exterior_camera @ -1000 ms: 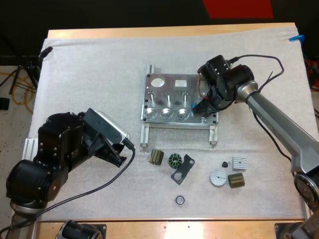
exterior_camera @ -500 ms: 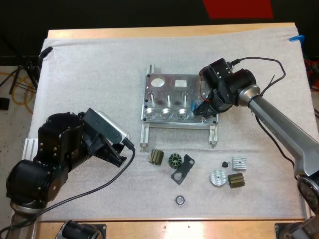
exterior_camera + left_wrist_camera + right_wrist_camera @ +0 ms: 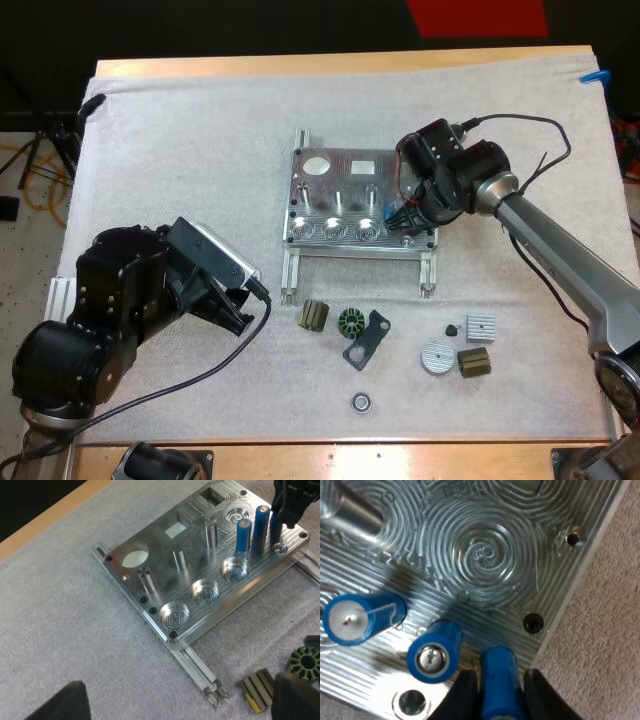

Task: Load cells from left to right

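"Blue cell (image 3: 497,677) is clamped between the right gripper's (image 3: 405,220) fingers, upright at the fixture's (image 3: 330,195) right near corner, just beside two cells (image 3: 243,534) standing in the plate."

"What changed?"

"That gripper edged slightly left since half a second ago. A second ago it sat higher and slightly further left."

"And the arms?"

"Right arm reaches in from the right edge, wrist tipped down onto the fixture. Left gripper (image 3: 175,700) hangs with fingers spread, over the mat (image 3: 180,150), well left of the fixture."
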Controlling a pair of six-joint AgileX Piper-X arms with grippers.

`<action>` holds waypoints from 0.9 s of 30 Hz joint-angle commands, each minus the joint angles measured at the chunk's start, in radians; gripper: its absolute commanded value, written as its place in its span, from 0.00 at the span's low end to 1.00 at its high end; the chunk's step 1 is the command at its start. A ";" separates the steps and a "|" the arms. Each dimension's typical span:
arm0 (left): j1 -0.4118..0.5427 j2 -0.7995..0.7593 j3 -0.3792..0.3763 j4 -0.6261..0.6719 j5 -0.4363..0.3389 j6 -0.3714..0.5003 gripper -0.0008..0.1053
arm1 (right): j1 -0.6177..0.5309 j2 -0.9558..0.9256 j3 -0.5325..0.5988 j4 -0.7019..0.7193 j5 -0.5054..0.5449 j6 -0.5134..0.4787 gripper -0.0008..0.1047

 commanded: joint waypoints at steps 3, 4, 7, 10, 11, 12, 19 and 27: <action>-0.001 -0.005 0.000 -0.013 0.005 -0.013 0.69 | -0.003 0.021 0.022 0.012 0.001 0.018 0.01; -0.001 -0.005 0.000 -0.013 0.005 -0.013 0.69 | -0.003 0.021 0.022 0.012 0.001 0.018 0.01; -0.001 -0.005 0.000 -0.013 0.005 -0.013 0.69 | -0.003 0.021 0.022 0.012 0.001 0.018 0.01; -0.001 -0.005 0.000 -0.013 0.005 -0.013 0.69 | -0.003 0.021 0.022 0.013 0.001 0.018 0.01; -0.001 -0.005 0.000 -0.013 0.005 -0.013 0.69 | -0.003 0.020 0.022 0.018 -0.009 0.018 0.01; -0.001 -0.005 0.000 -0.013 0.005 -0.013 0.69 | -0.003 0.019 0.022 0.022 -0.021 0.018 0.01; -0.001 -0.005 0.000 -0.013 0.005 -0.013 0.69 | -0.003 0.019 0.022 0.032 -0.023 0.016 0.11; -0.001 -0.005 0.000 -0.013 0.005 -0.013 0.69 | -0.003 0.019 0.019 0.032 -0.023 0.010 0.51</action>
